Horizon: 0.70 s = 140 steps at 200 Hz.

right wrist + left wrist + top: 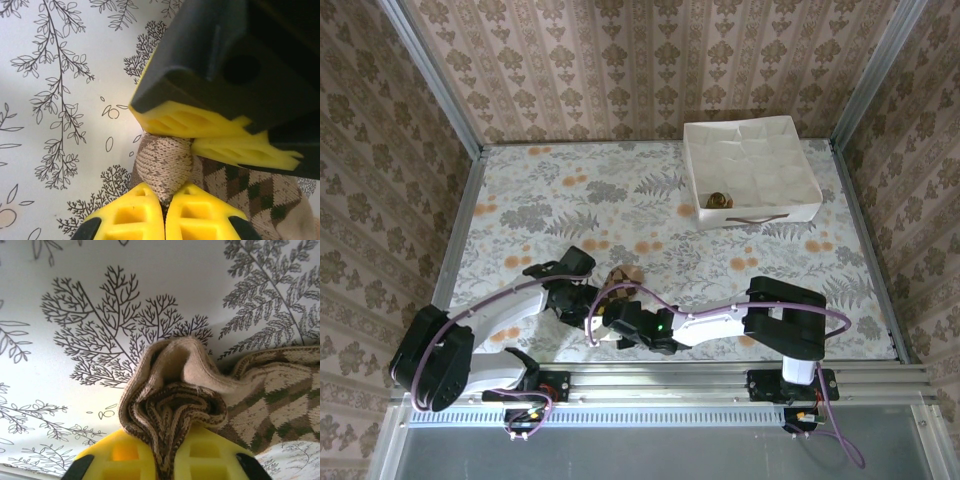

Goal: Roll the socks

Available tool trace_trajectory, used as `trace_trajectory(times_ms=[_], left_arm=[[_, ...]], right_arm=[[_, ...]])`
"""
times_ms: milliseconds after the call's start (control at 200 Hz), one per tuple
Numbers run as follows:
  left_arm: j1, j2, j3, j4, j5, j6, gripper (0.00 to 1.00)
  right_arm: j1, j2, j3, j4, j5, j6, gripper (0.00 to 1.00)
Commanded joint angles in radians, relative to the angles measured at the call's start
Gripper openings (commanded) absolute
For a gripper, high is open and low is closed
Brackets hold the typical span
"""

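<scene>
A brown-and-cream argyle sock point(624, 277) lies bunched on the floral table near its front, where both arms meet. In the left wrist view, my left gripper point(167, 442) is shut on a folded wad of this sock point(175, 400), and the diamond-patterned rest of it trails off to the right. My right gripper point(165, 197) is shut on a knitted tip of the same sock point(165, 162). The left gripper's yellow fingers point(185, 122) press on the sock from both sides in that view. From the top, the left gripper point(592, 297) and the right gripper point(617, 305) sit almost touching.
A white paper-lined box point(790, 150) stands at the back right with a small brownish rolled bundle point(719, 200) in its near left corner. Patterned walls close in the table on three sides. A metal rail point(670, 380) runs along the front edge.
</scene>
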Motion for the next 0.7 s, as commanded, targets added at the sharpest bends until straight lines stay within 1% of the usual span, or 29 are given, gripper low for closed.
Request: trace_trajectory(times_ms=[0, 75, 125, 180, 220, 310, 455, 565, 695], left_arm=[[0.013, -0.054, -0.007, -0.107, -0.042, 0.048, 0.27], [0.026, -0.113, -0.013, -0.096, -0.054, 0.062, 0.4], [0.036, -0.15, -0.019, -0.097, -0.055, 0.077, 0.48], [0.048, -0.186, -0.023, -0.103, -0.057, 0.1, 0.54], [0.053, -0.209, -0.03, -0.103, -0.057, 0.112, 0.55], [0.055, -0.262, -0.055, -0.085, -0.057, 0.118, 0.56], [0.039, -0.328, -0.095, -0.021, -0.057, 0.122, 0.54], [0.019, -0.348, -0.11, 0.004, -0.066, 0.115, 0.52], [-0.007, -0.337, -0.142, 0.074, -0.072, 0.09, 0.49]], right_arm=[[-0.033, 0.012, -0.018, -0.069, -0.048, 0.074, 0.0], [-0.058, 0.0, -0.021, -0.113, -0.134, 0.121, 0.0], [-0.073, -0.001, -0.024, -0.138, -0.182, 0.148, 0.0], [-0.093, 0.002, -0.027, -0.161, -0.245, 0.176, 0.0], [-0.106, 0.009, -0.028, -0.181, -0.285, 0.195, 0.0], [-0.132, 0.027, -0.039, -0.201, -0.35, 0.229, 0.0], [-0.188, 0.039, -0.055, -0.213, -0.451, 0.283, 0.0], [-0.23, 0.054, -0.052, -0.234, -0.524, 0.308, 0.0], [-0.28, 0.075, -0.039, -0.26, -0.605, 0.34, 0.0]])
